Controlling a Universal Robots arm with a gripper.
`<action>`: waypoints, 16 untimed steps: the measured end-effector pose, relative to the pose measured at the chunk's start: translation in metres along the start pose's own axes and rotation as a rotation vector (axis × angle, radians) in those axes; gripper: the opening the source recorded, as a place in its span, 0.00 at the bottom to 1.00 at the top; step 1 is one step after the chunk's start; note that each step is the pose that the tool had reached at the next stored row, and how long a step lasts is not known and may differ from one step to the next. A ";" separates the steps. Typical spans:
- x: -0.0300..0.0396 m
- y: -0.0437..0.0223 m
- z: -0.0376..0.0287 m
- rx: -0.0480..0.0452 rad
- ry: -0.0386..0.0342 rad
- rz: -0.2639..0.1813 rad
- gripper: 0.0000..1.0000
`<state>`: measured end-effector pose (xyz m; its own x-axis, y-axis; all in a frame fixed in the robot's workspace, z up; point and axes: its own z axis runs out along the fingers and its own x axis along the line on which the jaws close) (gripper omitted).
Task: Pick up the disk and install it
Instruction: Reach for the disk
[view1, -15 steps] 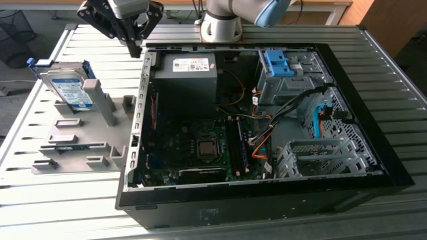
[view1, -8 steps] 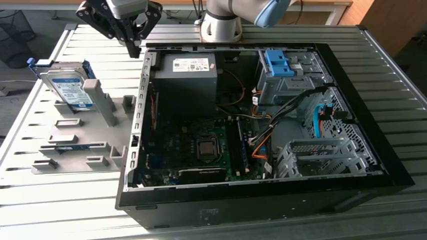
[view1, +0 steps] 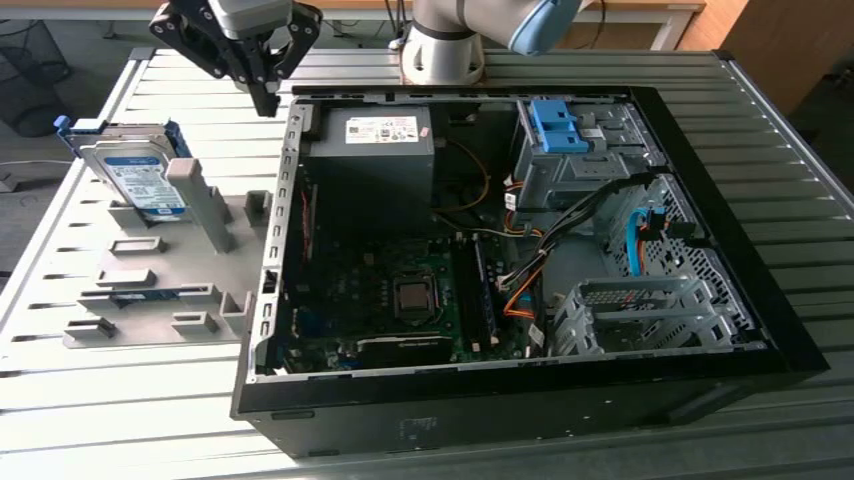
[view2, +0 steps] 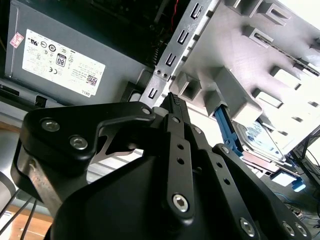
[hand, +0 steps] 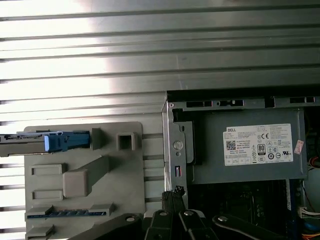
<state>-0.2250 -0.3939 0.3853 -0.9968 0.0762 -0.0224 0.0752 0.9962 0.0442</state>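
Note:
The disk (view1: 138, 182), a silver drive with a white-and-blue label in a blue caddy, stands on edge in the grey holder plate (view1: 160, 290) at the exterior view's left. In the first wrist view the disk (hand: 55, 141) appears edge-on. In the second wrist view the disk (view2: 262, 142) peeks out behind a holder post. My gripper (view1: 268, 103) hangs above the gap between the holder plate and the computer case wall, a little to the right of the disk. It is shut with nothing in it, its fingertips (view2: 173, 100) pressed together.
The open computer case (view1: 747, 300) lies on the slatted metal table (view1: 107, 400). Inside are the dark power-supply box (view1: 371, 150), a drive bay with a blue bracket (view1: 558, 125), an empty metal cage (view1: 641, 310), and the motherboard (view1: 400, 300) with cables.

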 end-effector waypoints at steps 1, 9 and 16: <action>0.0004 0.0000 0.0000 0.0000 0.0001 0.000 0.11; 0.0026 -0.0002 0.0005 0.0000 0.0003 0.000 0.11; 0.0051 -0.0004 0.0008 0.0001 0.0005 0.000 0.11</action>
<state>-0.2301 -0.3939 0.3843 -0.9969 0.0762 -0.0219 0.0752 0.9962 0.0442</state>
